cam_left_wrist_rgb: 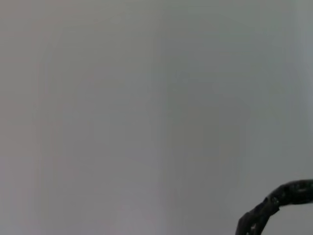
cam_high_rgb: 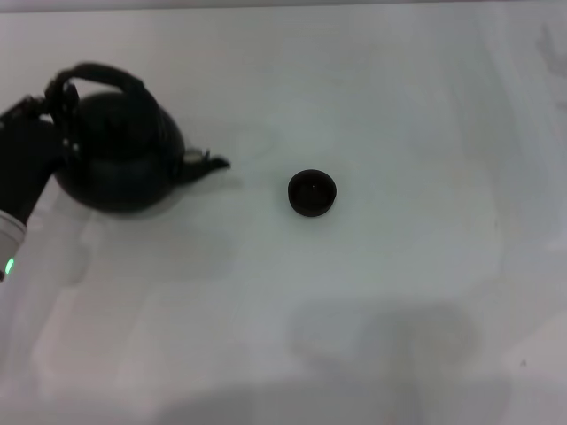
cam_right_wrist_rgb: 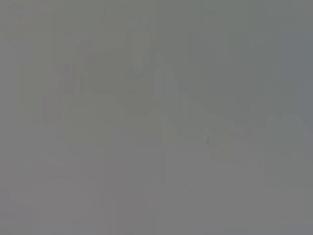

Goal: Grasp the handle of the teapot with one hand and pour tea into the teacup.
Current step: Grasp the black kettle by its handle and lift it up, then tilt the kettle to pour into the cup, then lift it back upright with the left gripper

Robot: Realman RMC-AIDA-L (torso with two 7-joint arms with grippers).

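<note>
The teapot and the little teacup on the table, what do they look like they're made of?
The teapot looks like cast iron or dark ceramic: matte black, no sharp glints. Its handle looks wrapped or braided, with a bumpy outline. The teacup is likewise matte black, probably ceramic or iron. The left gripper is at the handle.

Plain white table [cam_high_rgb: 372,88] fills head view; soft grey shadow patches [cam_high_rgb: 390,341] along near edge.

Left arm enters at the head view's left edge, its black wrist and left gripper [cam_high_rgb: 49,111] raised at mid-height, finger state not discernible; right arm not visible in any view.
</note>
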